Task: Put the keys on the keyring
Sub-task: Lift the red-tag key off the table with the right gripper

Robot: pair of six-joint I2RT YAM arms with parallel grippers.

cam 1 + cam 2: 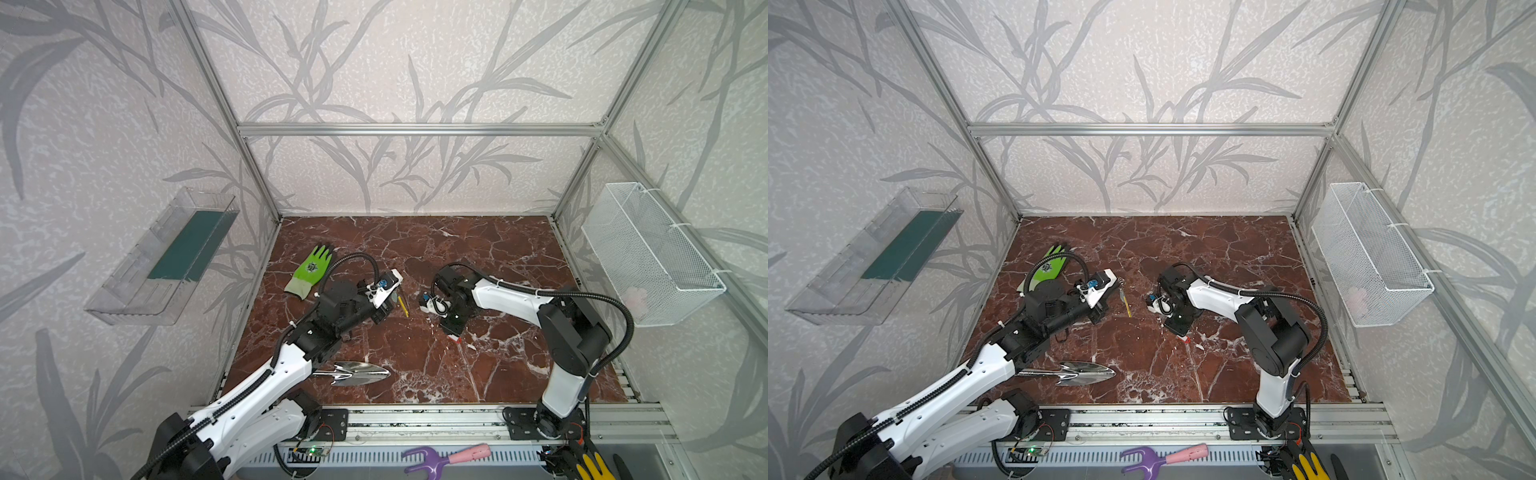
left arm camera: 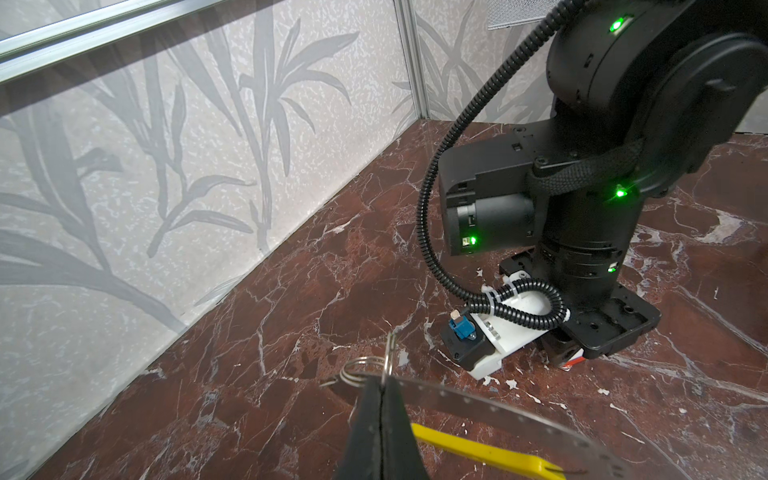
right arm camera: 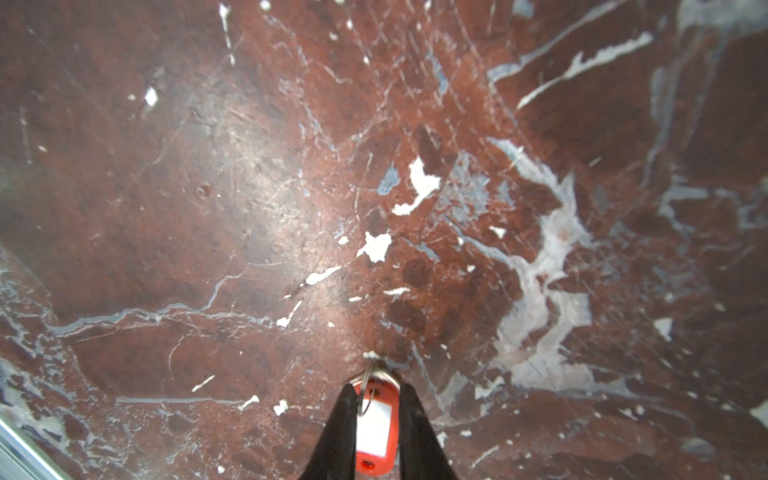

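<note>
My left fingers (image 2: 365, 428) are clamped on the keyring (image 2: 498, 409), steadying it for threading. My right fingers (image 3: 338, 428) flank the red tag (image 3: 374, 419); whether they grip it, I cannot tell.

High above the front edge, both top views look down and forward over the red-brown marble-patterned tabletop (image 1: 498, 257) to the leaf-patterned back wall (image 1: 395, 174), and they share nearly the whole scene. The left wrist camera sits low behind the left gripper (image 2: 381, 384), facing across the table at the black-and-white right arm (image 2: 590, 232), which both top views also catch. The right wrist camera, very close behind the right gripper (image 3: 376, 390), points almost straight down at slightly blurred marble.
</note>
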